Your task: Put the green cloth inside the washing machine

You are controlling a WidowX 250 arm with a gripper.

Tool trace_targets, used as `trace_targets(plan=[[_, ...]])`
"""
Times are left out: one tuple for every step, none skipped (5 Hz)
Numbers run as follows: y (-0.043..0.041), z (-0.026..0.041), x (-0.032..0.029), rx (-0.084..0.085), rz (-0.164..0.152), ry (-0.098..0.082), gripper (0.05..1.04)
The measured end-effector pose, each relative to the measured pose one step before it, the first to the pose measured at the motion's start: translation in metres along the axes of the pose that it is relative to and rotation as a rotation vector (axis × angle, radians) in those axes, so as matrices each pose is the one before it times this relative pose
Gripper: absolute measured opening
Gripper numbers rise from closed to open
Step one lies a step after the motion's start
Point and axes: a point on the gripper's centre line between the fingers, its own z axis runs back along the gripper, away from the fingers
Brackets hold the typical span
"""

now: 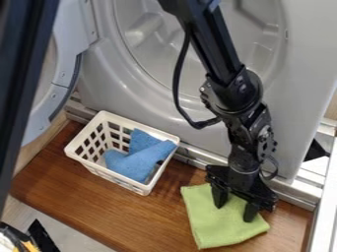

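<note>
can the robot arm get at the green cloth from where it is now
Likely yes: the claw is right over the green cloth with its fingers apart, and the white basket stands off to the side, out of the way.

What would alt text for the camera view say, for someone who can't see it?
A black robot gripper, fingers apart, hangs down over a green cloth spread on a wooden surface. Beside it, a white plastic basket holds a blue cloth; behind stands a grey washing machine, door open.
</note>
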Motion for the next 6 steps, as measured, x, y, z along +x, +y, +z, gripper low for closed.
trace_targets(plan=[[0.00335,-0.00027,-0.00037,0.0029,-0.0074,0.0024,0.463],[0.00046,0.00015,-0.00028,0.0077,-0.0197,-0.0032,0.253],[-0.00122,0.00030,-0.00223,0.0036,-0.0128,-0.0023,0.138],[-0.00454,0.00292,-0.00610,0.0068,-0.0158,-0.0129,0.100],[-0.00247,0.00416,-0.01317,0.0208,-0.0305,-0.0126,0.098],[0.00104,0.01495,-0.01570,0.0127,-0.0140,-0.0376,0.097]])
